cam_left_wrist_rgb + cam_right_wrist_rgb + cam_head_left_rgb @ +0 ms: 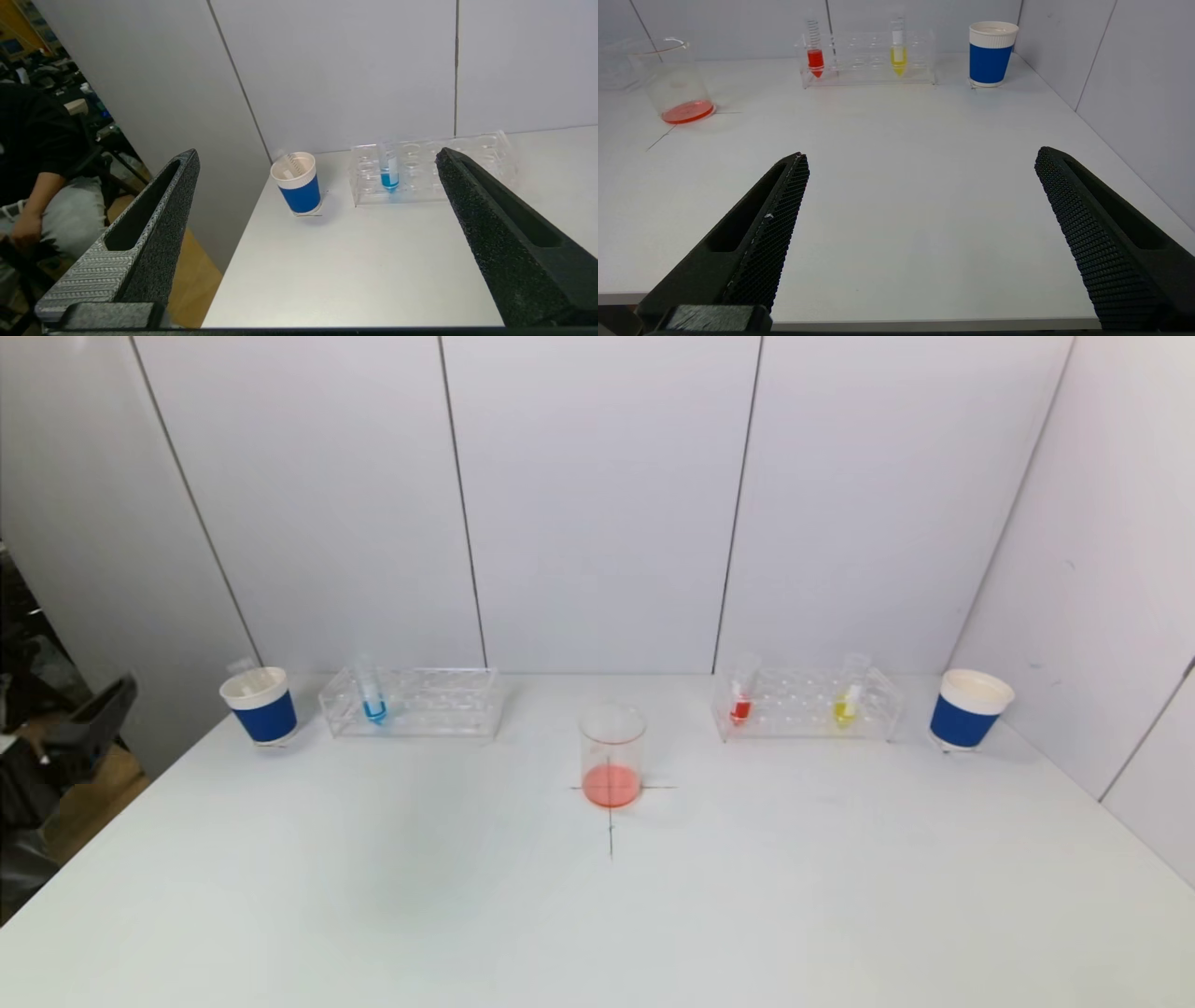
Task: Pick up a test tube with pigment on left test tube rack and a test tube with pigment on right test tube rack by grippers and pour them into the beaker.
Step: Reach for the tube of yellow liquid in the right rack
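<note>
A clear beaker (611,753) with a little orange-red liquid stands at the table's middle on a drawn cross. The left clear rack (411,703) holds one tube with blue pigment (373,698). The right rack (808,705) holds a red tube (741,698) and a yellow tube (848,700). My left gripper (317,153) is open and empty, off the table's left edge, facing the blue tube (388,164). My right gripper (922,154) is open and empty over the table's near right edge, far from the red tube (814,53) and the yellow tube (898,51).
A blue-and-white paper cup (260,705) stands left of the left rack with an empty tube (292,164) in it. A second cup (969,709) stands right of the right rack. White walls close the back and right. A seated person (32,154) is off to the left.
</note>
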